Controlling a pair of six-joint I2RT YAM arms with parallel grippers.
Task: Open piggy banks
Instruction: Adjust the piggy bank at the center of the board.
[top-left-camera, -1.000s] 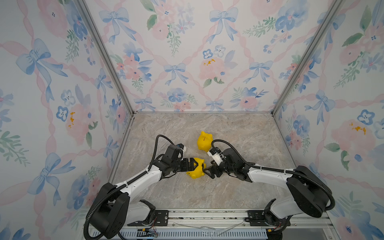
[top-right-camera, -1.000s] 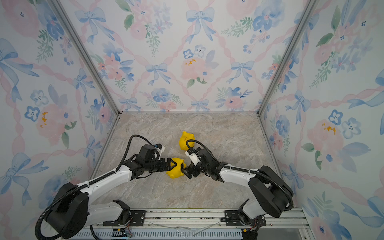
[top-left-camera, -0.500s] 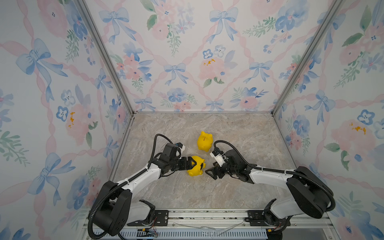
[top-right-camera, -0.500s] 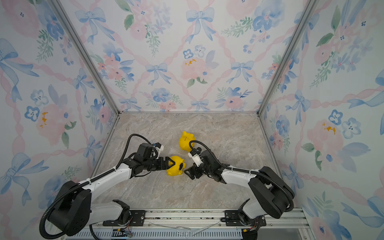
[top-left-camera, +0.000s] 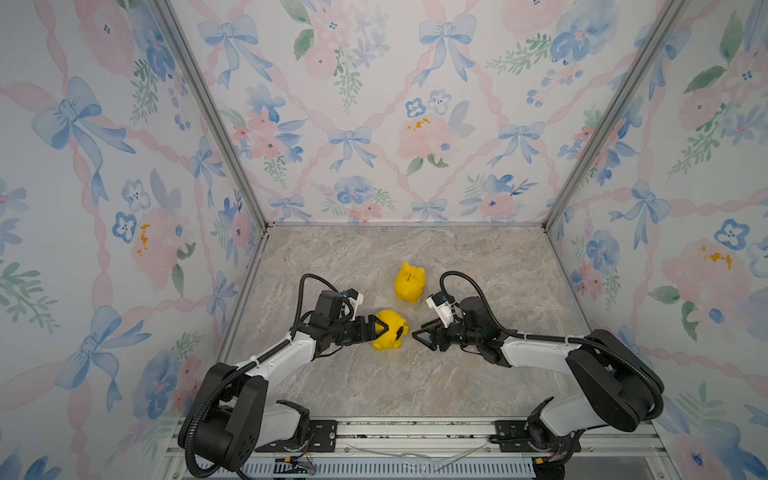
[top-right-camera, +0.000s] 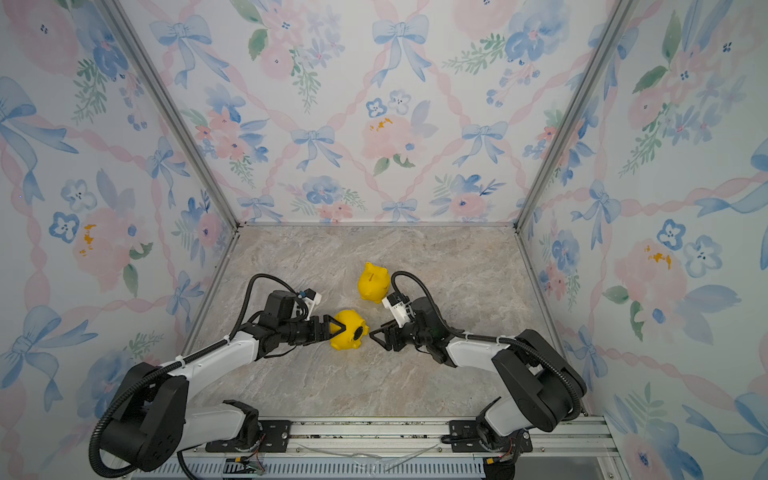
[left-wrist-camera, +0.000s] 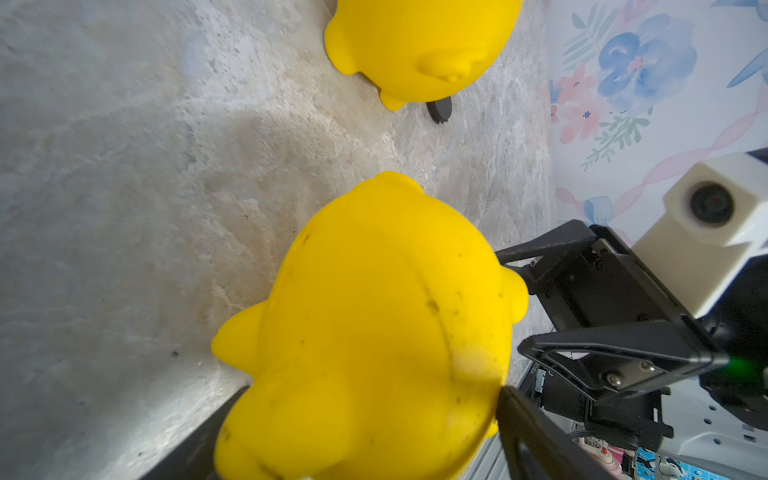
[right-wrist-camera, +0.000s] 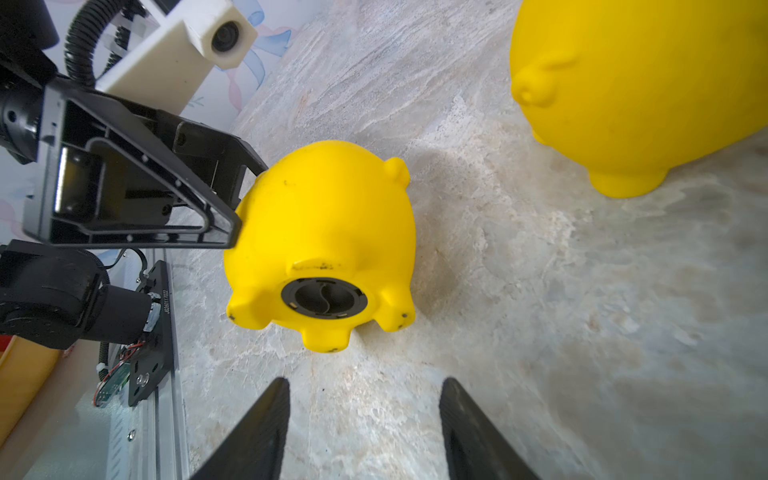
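Near pig (top-left-camera: 388, 329) lies sideways on the surface (top-left-camera: 374, 386), clamped in the left pincer (top-left-camera: 379, 328). Its belly plug (right-wrist-camera: 324, 298) faces the half-open, empty right pincer (top-left-camera: 419, 333), which should next advance and grip it. Far pig (top-left-camera: 409, 284) stands behind, loose plug (left-wrist-camera: 439, 109) beside.

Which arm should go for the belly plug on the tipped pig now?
Right. The right gripper is open, empty and aimed at the black plug in the belly of the tipped piggy bank. The left gripper is clamped on that bank's body, bracing it.
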